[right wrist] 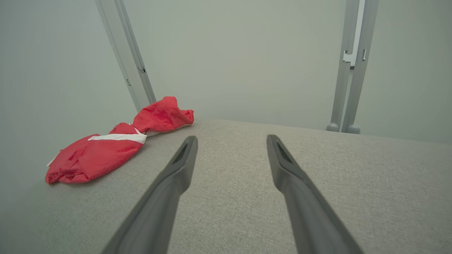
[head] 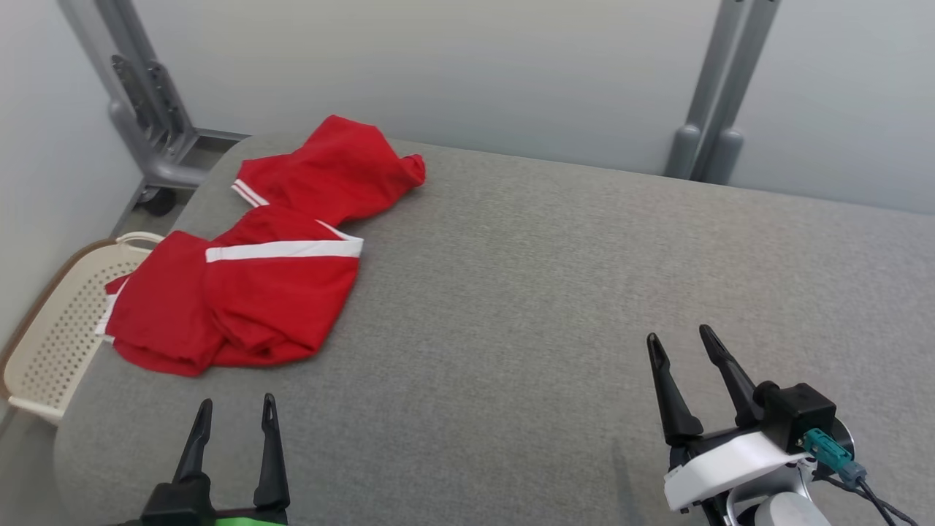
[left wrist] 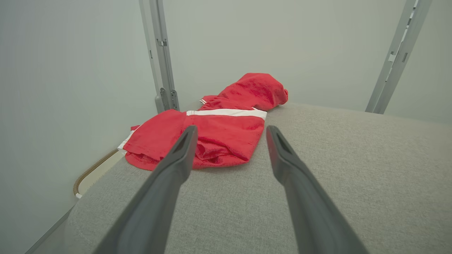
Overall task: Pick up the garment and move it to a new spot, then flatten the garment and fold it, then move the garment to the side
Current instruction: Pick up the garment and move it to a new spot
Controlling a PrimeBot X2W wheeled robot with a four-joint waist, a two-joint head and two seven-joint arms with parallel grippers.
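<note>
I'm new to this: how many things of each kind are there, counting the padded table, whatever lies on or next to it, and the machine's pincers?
Red fabric garment with white stripes: 1
Cream perforated plastic basket: 1
Grey fabric-covered table: 1
Dark two-fingered tools, left tool and right tool: 2
Total: 5

The garment (head: 277,292) is bright red with white stripes. The tabletop (head: 548,292) is a flecked light grey weave. The basket (head: 51,343) is cream, dotted with holes, with a brown rim. The left gripper (head: 237,400) and right gripper (head: 678,334) are black; the right one's wrist is white with a teal plug (head: 822,444). The posts (head: 712,95) are grey.
</note>
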